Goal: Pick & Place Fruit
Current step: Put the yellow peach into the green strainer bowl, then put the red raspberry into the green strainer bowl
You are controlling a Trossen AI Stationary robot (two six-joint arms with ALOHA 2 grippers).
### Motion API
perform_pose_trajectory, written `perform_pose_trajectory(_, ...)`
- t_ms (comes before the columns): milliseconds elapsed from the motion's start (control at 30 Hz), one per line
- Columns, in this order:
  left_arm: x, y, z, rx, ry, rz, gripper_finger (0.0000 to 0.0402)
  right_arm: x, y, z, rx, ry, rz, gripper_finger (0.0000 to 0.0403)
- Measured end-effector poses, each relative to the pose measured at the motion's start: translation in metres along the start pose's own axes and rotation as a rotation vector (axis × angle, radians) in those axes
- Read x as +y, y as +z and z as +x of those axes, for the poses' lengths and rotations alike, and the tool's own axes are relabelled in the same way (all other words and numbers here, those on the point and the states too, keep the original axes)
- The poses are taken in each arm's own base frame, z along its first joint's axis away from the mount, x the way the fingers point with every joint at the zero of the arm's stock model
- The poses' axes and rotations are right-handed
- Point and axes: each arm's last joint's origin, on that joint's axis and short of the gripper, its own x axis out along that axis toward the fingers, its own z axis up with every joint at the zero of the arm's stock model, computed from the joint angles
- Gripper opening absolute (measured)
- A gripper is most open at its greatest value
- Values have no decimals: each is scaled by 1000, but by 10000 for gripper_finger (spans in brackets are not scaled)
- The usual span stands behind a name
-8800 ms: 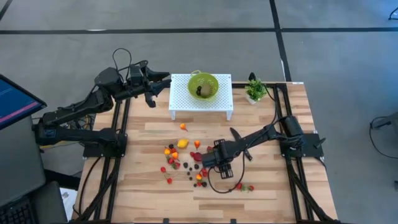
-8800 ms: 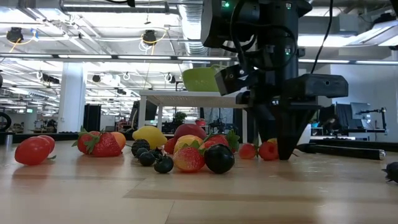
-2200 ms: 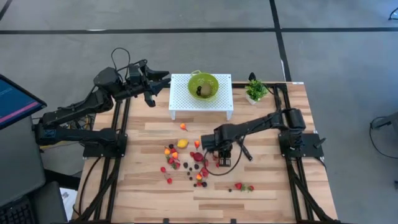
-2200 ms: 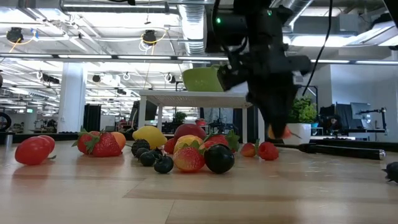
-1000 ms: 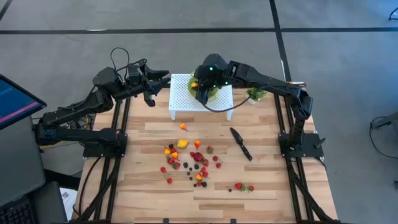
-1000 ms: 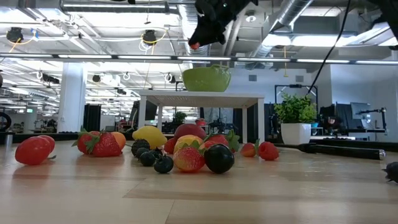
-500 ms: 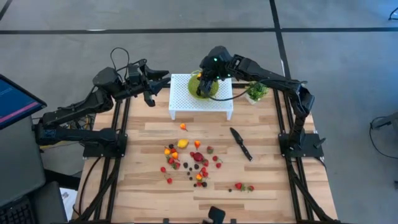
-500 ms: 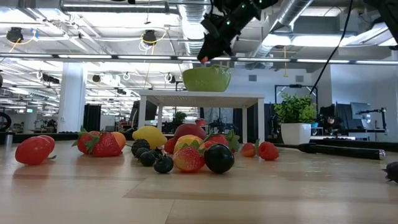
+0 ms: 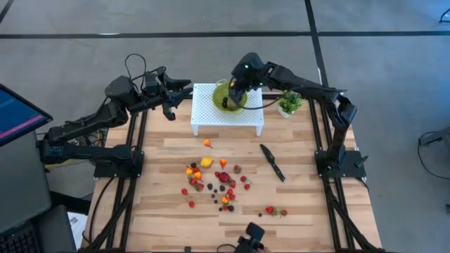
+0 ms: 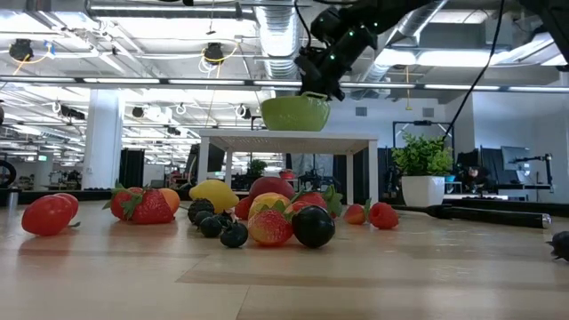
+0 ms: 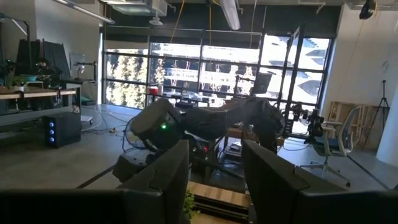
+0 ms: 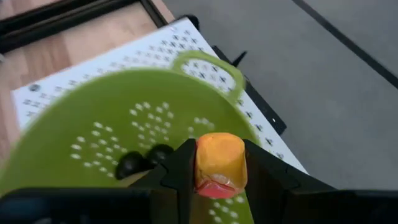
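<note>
1. Your right gripper [image 12: 219,167] is hovering over the perforated green plastic colander [image 9: 226,98] at the high view's upper centre, jaws clamped on a stubby orange-yellow toy fruit [image 12: 219,163].
2. Its reddish end is pointing toward the wrist camera; its long axis is unclear.
3. Your left gripper [image 9: 184,90] is waiting upper left, jaws apart.

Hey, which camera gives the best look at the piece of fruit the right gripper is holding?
The right wrist view: the orange-yellow fruit sits clamped in the right gripper, above the green colander. The high view shows mostly the arm over the colander. The low view hides the fruit. The left wrist view shows just the right arm.
</note>
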Motion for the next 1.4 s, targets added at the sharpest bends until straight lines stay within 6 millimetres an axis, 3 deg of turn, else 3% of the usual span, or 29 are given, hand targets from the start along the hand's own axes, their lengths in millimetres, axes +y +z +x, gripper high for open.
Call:
perform_pose_trajectory(533, 0, 0, 0, 0, 1, 0, 142, 5, 0, 1, -1, 11, -43, 110)
perform_pose_trajectory(1000, 0, 0, 0, -4, 0, 1, 142, 8, 5, -3, -18, 14, -1, 193)
perform_pose_trajectory(1167, 0, 0, 0, -5, 0, 1, 142, 28, 17, -13, -62, 52, -30, 193)
perform_pose_trajectory(1400, 0, 1, 0, -6, 0, 1, 142, 72, 27, -34, -45, 129, -151, 174)
